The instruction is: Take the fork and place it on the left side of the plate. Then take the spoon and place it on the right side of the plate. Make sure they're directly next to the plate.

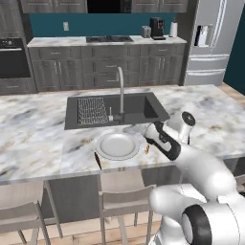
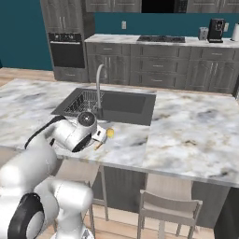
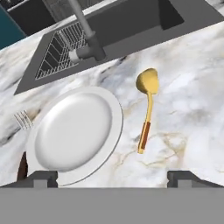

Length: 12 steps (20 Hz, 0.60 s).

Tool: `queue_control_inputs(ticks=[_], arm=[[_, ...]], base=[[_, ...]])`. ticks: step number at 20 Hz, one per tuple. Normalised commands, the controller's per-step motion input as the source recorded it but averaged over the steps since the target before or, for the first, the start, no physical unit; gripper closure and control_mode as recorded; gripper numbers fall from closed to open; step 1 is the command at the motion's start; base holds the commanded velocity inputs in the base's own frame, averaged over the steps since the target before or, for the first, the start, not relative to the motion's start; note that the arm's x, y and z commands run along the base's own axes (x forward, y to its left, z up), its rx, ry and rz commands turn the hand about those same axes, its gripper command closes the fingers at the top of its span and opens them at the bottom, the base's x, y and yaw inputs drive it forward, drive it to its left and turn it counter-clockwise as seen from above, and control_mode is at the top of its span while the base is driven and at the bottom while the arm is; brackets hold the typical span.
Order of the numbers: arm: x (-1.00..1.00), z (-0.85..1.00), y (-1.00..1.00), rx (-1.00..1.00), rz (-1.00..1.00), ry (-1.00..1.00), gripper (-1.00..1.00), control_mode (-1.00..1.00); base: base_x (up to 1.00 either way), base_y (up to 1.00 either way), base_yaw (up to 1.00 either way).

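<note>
1. Pincer (image 3: 112,177): jaws spread wide, nothing between them. In the hand view the two dark tips (image 3: 43,177) rise at the bottom, one before the plate's near rim, the other over bare marble to the right.
2. Arm pose: elbow bent low over the worktop's near edge, wrist tipped forward and down toward the sink side. In the left base view the hand (image 1: 162,139) hangs just right of the plate.
3. Plate (image 3: 111,109): sits on the worktop (image 3: 192,87), nearest thing to the pincer, ahead and to its left.
4. Fork (image 3: 22,119): tines peek out at the plate's left rim, dark handle running back along that side, close against the plate. Judged already placed.
5. Spoon (image 3: 146,109): lies right of the plate, ahead of the pincer and a touch right of its midline. Long axis runs near to far, handle end toward the pincer, golden bowl toward the sink. Near the rim but apart from it, with a visible gap.
6. Judgement: the spoon may be just set down, or need nudging closer; cannot tell which.
7. Sink (image 3: 131,26): beyond both, faucet (image 3: 85,30) rising at its near edge.
</note>
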Motion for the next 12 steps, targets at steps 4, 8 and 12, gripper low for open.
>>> queue_control_inputs(ticks=[4,8,12], arm=[[-0.85,0.99,0.19,-0.11,0.00,0.22,-1.00,-1.00],[-0.88,1.00,0.40,-0.13,0.00,0.04,-1.00,-1.00],[-0.77,0.71,0.69,-0.23,0.03,0.00,-1.00,-1.00]], base=[[0.00,0.00,0.00],[0.00,0.00,0.00],[0.00,0.00,0.00]])
